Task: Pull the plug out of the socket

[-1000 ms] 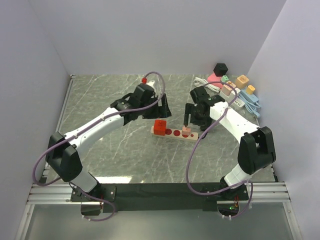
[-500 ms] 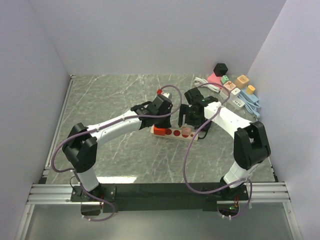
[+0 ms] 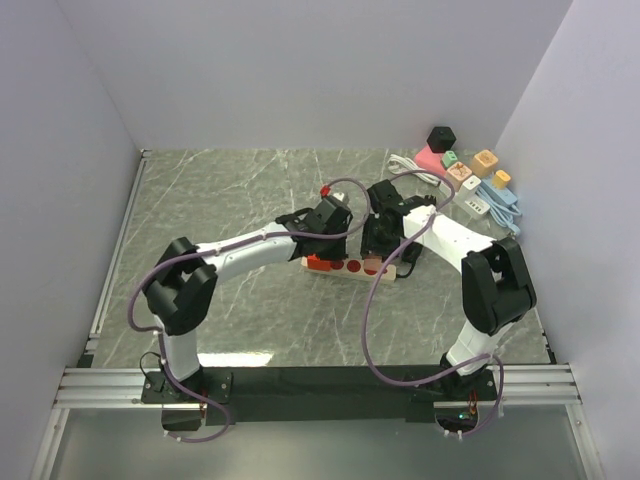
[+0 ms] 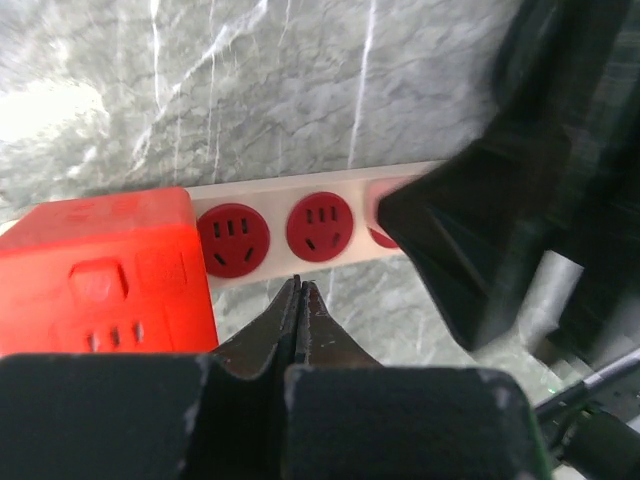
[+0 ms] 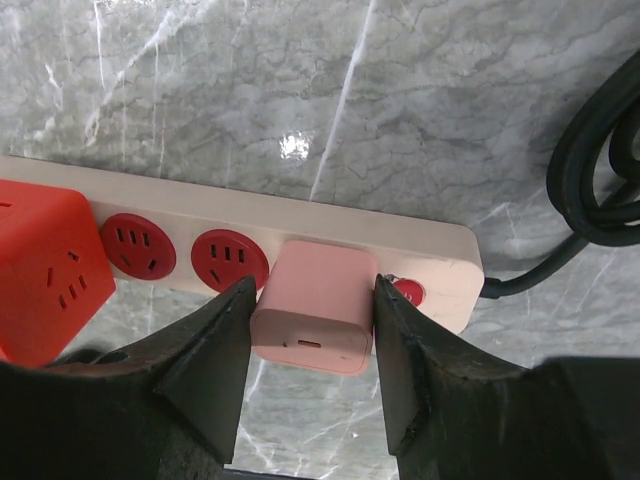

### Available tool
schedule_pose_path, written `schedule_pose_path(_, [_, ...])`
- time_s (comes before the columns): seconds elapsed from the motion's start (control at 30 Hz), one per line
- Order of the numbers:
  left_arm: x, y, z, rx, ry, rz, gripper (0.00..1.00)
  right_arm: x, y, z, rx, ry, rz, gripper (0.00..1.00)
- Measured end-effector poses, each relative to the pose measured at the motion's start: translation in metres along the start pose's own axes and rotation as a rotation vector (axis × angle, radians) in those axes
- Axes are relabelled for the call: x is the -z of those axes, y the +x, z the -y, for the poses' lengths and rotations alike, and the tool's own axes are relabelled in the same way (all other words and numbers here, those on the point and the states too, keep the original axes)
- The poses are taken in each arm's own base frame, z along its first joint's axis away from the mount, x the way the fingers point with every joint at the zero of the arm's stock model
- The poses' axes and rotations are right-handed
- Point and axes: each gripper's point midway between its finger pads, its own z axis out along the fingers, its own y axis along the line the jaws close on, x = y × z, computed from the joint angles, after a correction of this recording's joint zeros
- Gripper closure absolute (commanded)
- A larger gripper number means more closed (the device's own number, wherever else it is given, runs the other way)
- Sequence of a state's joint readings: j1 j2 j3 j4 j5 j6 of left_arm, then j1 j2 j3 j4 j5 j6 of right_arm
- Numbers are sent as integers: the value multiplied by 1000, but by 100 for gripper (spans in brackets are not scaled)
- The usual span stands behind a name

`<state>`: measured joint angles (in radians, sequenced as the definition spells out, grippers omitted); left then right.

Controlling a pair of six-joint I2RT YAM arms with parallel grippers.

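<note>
1. The pink plug (image 5: 313,305) sits in the power strip (image 5: 200,210), near its cord end.
2. The right fingers (image 5: 215,350) pinch it, one against each side.
3. The left fingers (image 4: 280,330) are pressed together beside the red cube adapter (image 4: 100,265).

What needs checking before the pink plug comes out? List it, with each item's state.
1. Right gripper straddles the pink plug: ok.
2. Its fingers touch both plug sides: ok.
3. Plug seated in the power strip: ok.
4. Left gripper shut, tips at the strip's edge: ok.
5. Left gripper pinning the strip down: cannot tell.
6. Red cube adapter apart from the right fingers: ok.
</note>
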<state>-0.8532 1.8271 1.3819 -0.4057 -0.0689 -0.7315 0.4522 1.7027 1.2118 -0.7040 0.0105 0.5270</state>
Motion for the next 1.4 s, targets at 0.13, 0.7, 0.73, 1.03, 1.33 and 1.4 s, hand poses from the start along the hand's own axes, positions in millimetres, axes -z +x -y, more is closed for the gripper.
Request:
schedule_pose_path(0.13, [-20,17,-1,-9,-17,-43,99,7,2,4,2,10,-3,100])
schedule_pose_path(0.7, [-57,34,8,3,-62,-93,99,9,4,16,4,37,-30,100])
schedule_pose_path(0.73, [-58,35,9,8,-55,-88,99,10,4,18,2,41,-33,100])
schedule_pose_path(1.03, [-80,25,37,41,72,6,100,28,-11,52,-82,112,-12,100])
schedule_pose_path(1.33, [-87,5,52,34,99,60,99,31,-16,60,-128,69,-22,100])
schedule_pose_path(1.4, [-83,5,46,34,68,61,99,26,-12,52,-125,24,-54,100])
